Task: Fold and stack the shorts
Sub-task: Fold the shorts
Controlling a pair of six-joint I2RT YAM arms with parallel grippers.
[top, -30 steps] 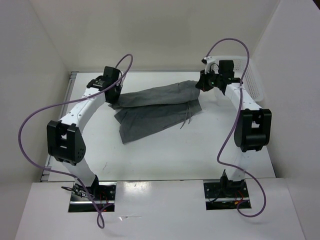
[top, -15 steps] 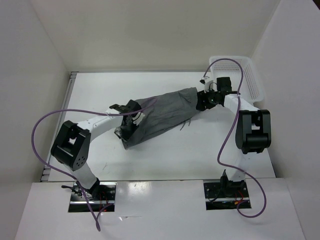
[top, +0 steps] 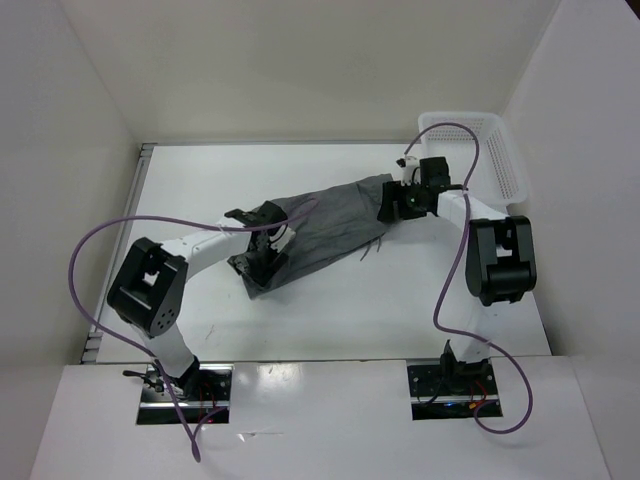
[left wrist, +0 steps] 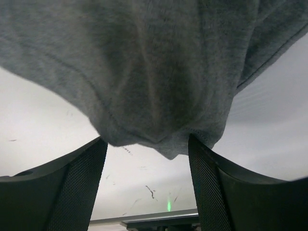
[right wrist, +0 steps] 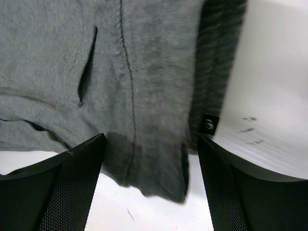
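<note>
The grey shorts (top: pixel 325 225) lie folded in a long diagonal strip on the white table, from near left to far right, with the thin drawstring (top: pixel 372 247) trailing off the near edge. My left gripper (top: pixel 263 262) sits at the strip's near-left end. In the left wrist view it (left wrist: pixel 147 159) is open, a fabric corner (left wrist: pixel 166 149) hanging loose between the fingers (left wrist: pixel 72 187). My right gripper (top: pixel 392 203) is at the far-right end. It (right wrist: pixel 151 144) is open too, the waistband edge (right wrist: pixel 159 183) lying flat between its spread fingers (right wrist: pixel 226 187).
A white mesh basket (top: pixel 500 150) stands at the table's far right corner, just behind the right arm. White walls close in the table on the left, back and right. Purple cables loop off both arms.
The left arm swung toward me, carrying its edge of the shorts over into a narrower fold. Both grippers then opened and let go of the fabric, which now rests on the table.
</note>
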